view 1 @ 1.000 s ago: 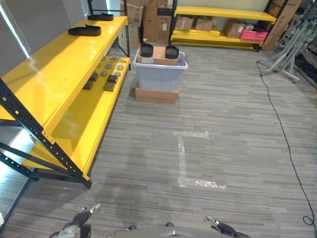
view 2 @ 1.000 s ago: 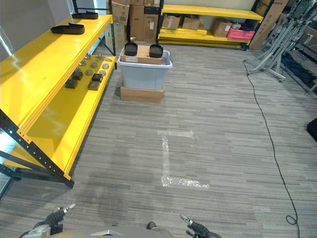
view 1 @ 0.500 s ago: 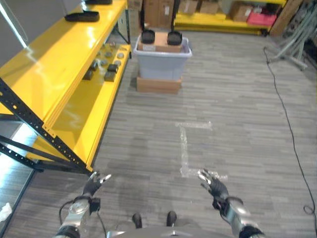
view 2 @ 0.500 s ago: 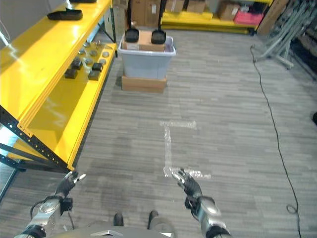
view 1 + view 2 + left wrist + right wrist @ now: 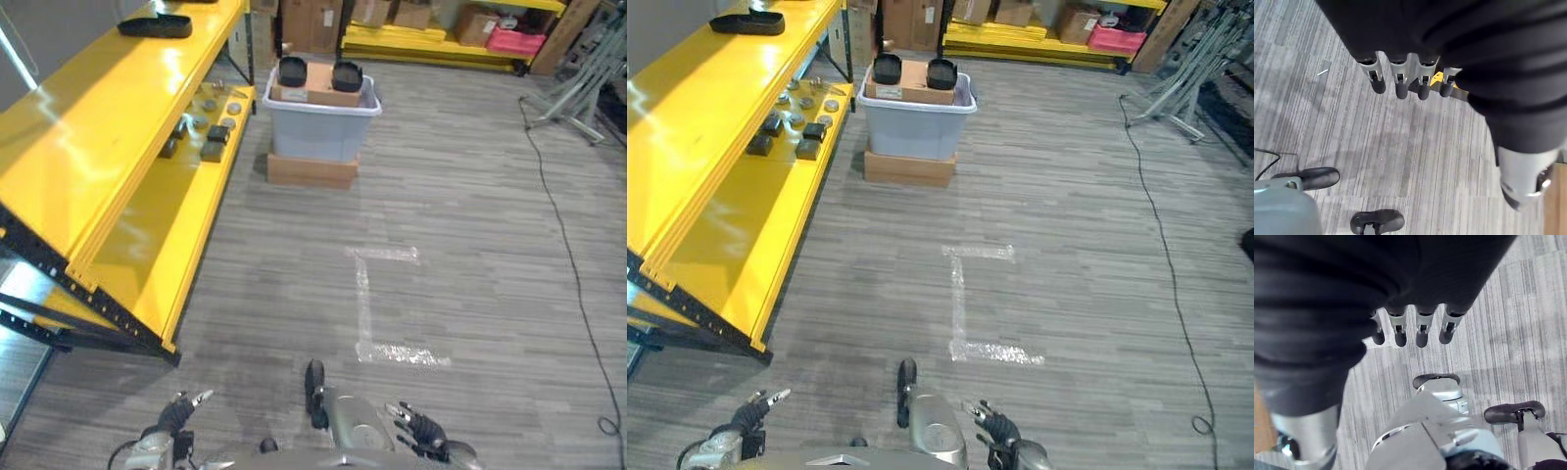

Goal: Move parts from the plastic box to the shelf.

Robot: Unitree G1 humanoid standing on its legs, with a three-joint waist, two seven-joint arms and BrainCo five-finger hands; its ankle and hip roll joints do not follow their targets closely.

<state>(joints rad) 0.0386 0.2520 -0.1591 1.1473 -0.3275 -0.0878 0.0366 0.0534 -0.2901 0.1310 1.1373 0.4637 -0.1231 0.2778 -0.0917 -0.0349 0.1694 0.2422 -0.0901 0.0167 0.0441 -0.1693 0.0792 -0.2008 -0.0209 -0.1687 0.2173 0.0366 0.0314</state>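
The grey plastic box (image 5: 321, 125) stands far ahead on a flat cardboard base (image 5: 312, 168). Two black parts (image 5: 292, 70) and a small carton (image 5: 315, 86) stick out of its top. The yellow shelf (image 5: 93, 122) runs along the left. Two black parts lie on its upper board and several small dark parts (image 5: 201, 149) on the lower board. My left hand (image 5: 182, 410) and right hand (image 5: 419, 429) hang low near me, far from box and shelf. Both are open and hold nothing, with straight fingers (image 5: 1398, 83) over bare floor in the left wrist view and fingers (image 5: 1420, 330) likewise in the right wrist view.
A C-shaped white tape mark (image 5: 368, 305) lies on the carpet between me and the box. A second yellow rack (image 5: 441, 39) with cartons and a pink bin (image 5: 511, 37) stands at the back. Metal stands (image 5: 588, 78) occupy the far right.
Both hands have stayed low, near the bottom edge of the view. The camera has shifted a little; box and shelf stay put.
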